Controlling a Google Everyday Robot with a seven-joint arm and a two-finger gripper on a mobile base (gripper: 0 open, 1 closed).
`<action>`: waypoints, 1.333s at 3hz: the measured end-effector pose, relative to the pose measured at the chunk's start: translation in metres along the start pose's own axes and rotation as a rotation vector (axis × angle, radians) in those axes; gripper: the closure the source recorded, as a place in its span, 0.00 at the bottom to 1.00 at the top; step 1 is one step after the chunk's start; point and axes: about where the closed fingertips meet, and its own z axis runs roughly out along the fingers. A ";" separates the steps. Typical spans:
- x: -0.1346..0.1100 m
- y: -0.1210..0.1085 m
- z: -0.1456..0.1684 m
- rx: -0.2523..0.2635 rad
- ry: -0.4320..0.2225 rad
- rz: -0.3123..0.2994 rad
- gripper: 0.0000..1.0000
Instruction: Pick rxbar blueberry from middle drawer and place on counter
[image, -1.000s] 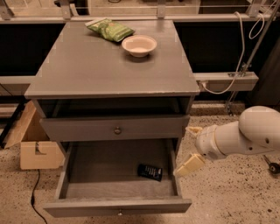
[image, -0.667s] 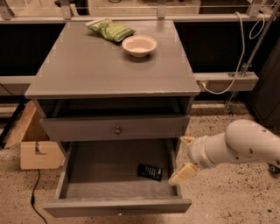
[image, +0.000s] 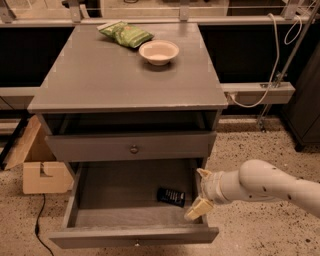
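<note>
**Q:** How far along are you?
**A:** Early. The drawer (image: 135, 236) stands pulled out. The bar (image: 171, 196) lies flat on its floor, right of centre, not yet grasped. Your gripper (image: 199, 191) hangs at the drawer's right wall, just beside the bar, jaws spread and holding nothing. By my judgement, what is left is to grasp, lift and carry to the counter (image: 115, 80).

**Q:** What sits on the counter?
**A:** A bowl (image: 158, 52) and a green bag (image: 125, 34), toward its far edge.

**Q:** Any writing you can read?
**A:** None. The bar's pale print is illegible, and so is the bag's.
</note>
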 end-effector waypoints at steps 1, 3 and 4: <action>-0.005 -0.005 0.039 -0.039 -0.031 -0.054 0.00; -0.008 -0.011 0.081 -0.100 -0.052 -0.092 0.00; -0.005 -0.018 0.111 -0.122 -0.032 -0.142 0.00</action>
